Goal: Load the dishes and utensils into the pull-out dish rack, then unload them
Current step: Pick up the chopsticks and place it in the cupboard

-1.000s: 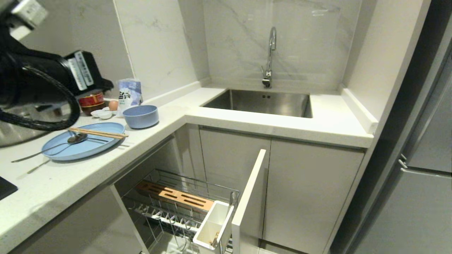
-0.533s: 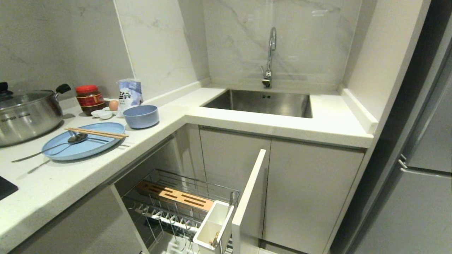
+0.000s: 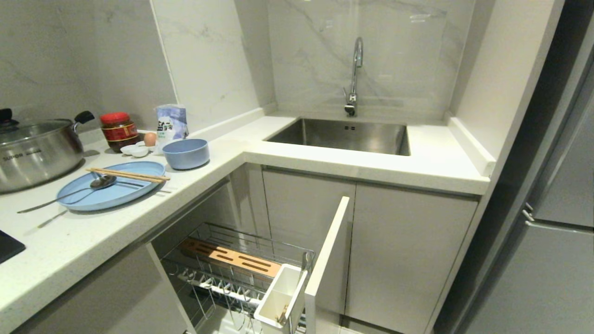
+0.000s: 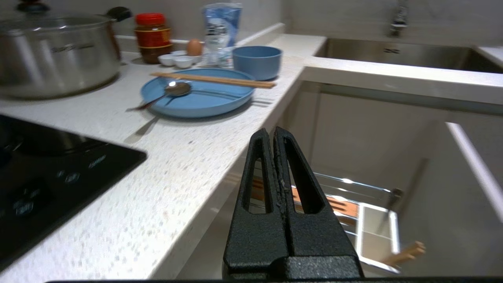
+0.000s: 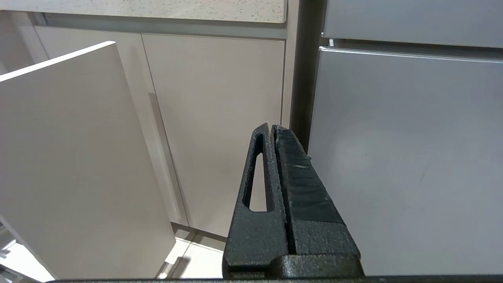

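The pale-blue oval plate [image 3: 111, 190] lies on the counter at the left, with the chopsticks [image 3: 127, 175] across it and the silver spoon [image 3: 100, 182] resting in it. Behind it stands the blue bowl [image 3: 185, 153]. Below the counter the pull-out dish rack [image 3: 232, 260] is drawn out, its white caddy [image 3: 280, 297] beside the white panel front. Neither arm shows in the head view. My left gripper [image 4: 272, 131] is shut and empty, hanging off the counter edge above the rack [image 4: 346, 204], short of the plate [image 4: 196, 98]. My right gripper [image 5: 271, 127] is shut, parked low facing cabinet doors.
A steel pot [image 3: 37, 148], a red-lidded jar [image 3: 116, 130], an egg, a bag [image 3: 171, 123] and small white saucers [image 3: 133, 149] crowd the counter's back left. A black cooktop [image 3: 9, 246] is at the near left. The sink [image 3: 343, 134] with its tap is ahead, and a grey fridge [image 3: 547, 260] stands at the right.
My left arm, which filled the upper left of the head view a second ago and hid the pot, has dropped out of that view. Plate, bowl and utensils have not moved.
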